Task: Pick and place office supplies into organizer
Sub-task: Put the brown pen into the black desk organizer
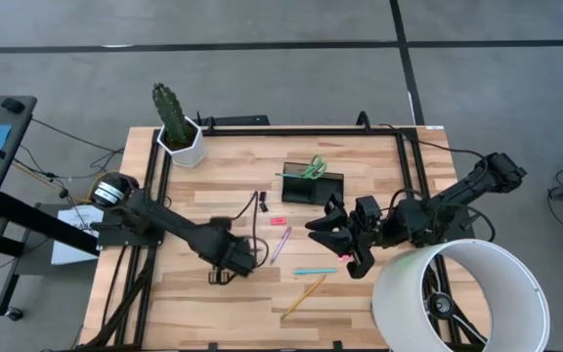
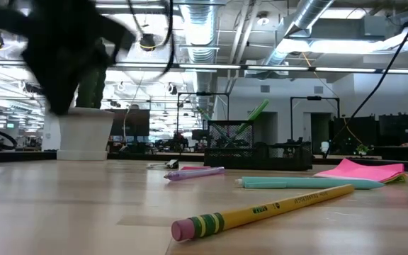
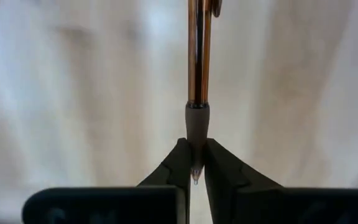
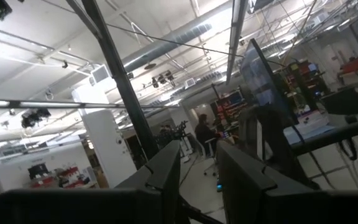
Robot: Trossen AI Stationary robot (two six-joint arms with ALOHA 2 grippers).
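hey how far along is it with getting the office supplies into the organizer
Early on. Done: the green-handled scissors already stand in the organizer. In hand: the left hand is pinched shut on the tip of a dark pen. Left: the purple pen, teal pen, yellow pencil and pink sticky-note pad lie on the table. The right hand points up into the room, holding nothing.

Even overhead light, soft shadows; the yellow pencil (image 2: 261,211) is sharp, a dark arm (image 2: 62,49) motion-blurred, the wood surface (image 3: 73,93) unfocused.
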